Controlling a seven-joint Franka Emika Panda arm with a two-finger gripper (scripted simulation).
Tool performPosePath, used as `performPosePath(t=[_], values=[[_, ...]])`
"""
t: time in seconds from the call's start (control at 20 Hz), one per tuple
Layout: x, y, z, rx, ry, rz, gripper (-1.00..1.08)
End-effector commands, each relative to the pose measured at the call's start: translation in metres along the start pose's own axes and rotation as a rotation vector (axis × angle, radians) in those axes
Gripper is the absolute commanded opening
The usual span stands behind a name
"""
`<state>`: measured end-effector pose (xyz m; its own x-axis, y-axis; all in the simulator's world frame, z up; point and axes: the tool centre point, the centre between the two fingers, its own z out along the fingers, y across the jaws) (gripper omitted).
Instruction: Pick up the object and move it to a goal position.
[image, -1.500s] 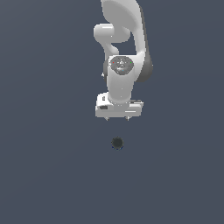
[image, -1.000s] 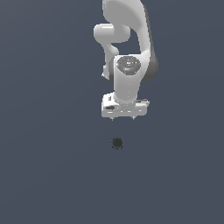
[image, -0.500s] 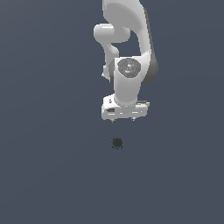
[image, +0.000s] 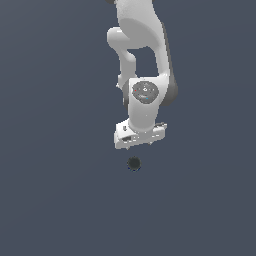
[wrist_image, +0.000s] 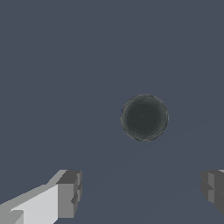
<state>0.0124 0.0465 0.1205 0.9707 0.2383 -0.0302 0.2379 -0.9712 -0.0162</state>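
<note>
On my wrist feed the fingers stand spread wide apart, with nothing between them. The gripper hangs below the white arm, pointing down. The object, a small dark ball with a faint bluish rim, lies on the plain grey-blue surface just under the gripper in the exterior view, apart from it. Through the wrist camera the ball sits ahead of the fingertips, not touching either one.
</note>
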Motion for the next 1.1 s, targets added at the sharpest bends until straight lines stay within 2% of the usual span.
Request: performPosePath(t=[0.0,0.5,1.05], values=[[0.008,0.005,0.011,-0.005,0.005,-0.061,1.0],[0.031,0.022,0.046,-0.018,0.023,-0.243,1.0],[0.036,0.026,0.056,-0.02,0.027,-0.282,1.0]])
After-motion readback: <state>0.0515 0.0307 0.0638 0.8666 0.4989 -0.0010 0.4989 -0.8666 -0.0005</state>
